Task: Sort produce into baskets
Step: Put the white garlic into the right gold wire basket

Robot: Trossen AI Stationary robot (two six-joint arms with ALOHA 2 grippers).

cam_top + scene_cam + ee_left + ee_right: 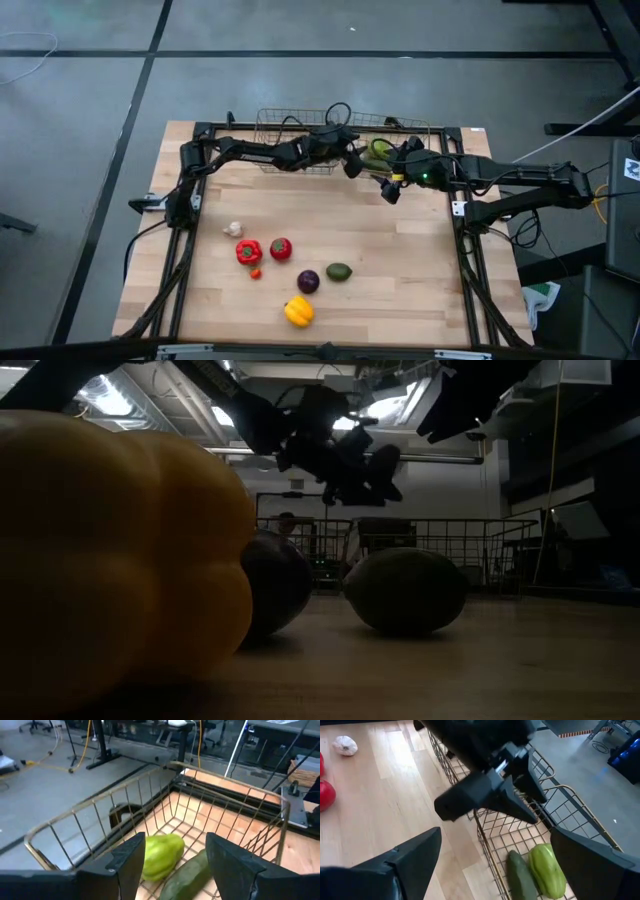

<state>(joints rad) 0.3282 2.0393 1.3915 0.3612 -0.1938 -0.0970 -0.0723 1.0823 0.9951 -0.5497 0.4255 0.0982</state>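
My left gripper (352, 165) hangs open and empty over the near left part of the right wire basket (432, 128). In that basket lie a light green pepper (160, 855) and a dark green cucumber (187, 875). My right gripper (390, 190) is open and empty, just near of that basket, and it looks at my left gripper (490, 795). On the table lie a white garlic (233, 229), a red pepper (248, 251), a red tomato (281, 248), a small orange bit (256, 272), a purple ball (308, 281), a green piece (339, 271) and a yellow pepper (298, 311).
A second wire basket (285, 125) stands to the left of the first at the table's far edge. The two arms are close together by the right basket. The loose produce lies in the near left half of the table. The yellow pepper (110, 550) fills the left of the low view.
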